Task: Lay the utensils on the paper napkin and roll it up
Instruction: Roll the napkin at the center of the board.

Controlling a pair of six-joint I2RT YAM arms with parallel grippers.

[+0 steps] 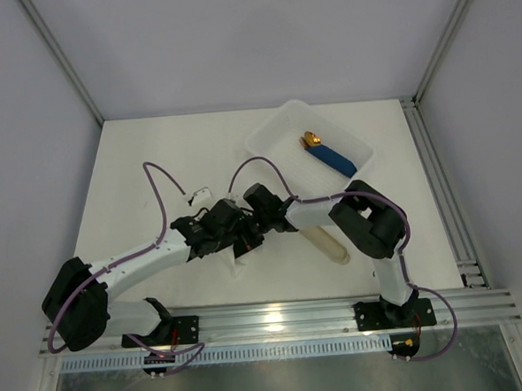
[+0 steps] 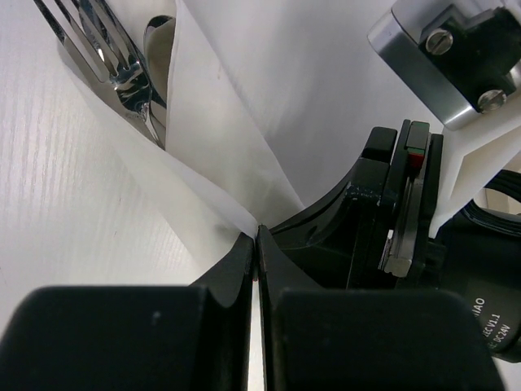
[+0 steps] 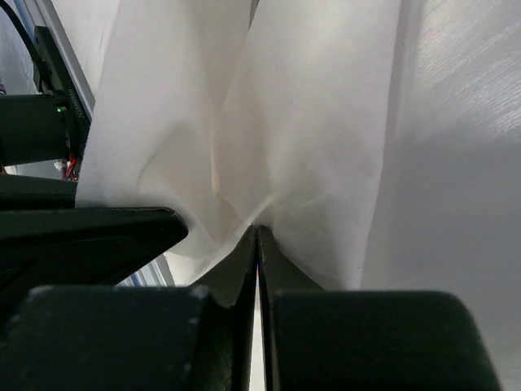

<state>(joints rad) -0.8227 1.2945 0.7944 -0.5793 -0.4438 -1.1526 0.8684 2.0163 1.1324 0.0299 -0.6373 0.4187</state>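
Both arms are meeting mid-worktop [image 1: 143, 158]. Left gripper [image 2: 257, 234] is pinching a corner of the paper napkin [image 2: 216, 122], jaws pressed together on the sheet. Right gripper [image 3: 257, 230] is nipping a fold of it likewise. Utensils [image 2: 122, 69] are lying tucked under the napkin's flap, fork tines poking out. White tray [image 1: 271, 135] is sitting well apart.

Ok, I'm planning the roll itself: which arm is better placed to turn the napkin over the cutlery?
Probably left. The left gripper pinches the paper napkin fold covering the utensils, visible just ahead of it. The right gripper also pinches napkin, but its camera shows only paper.
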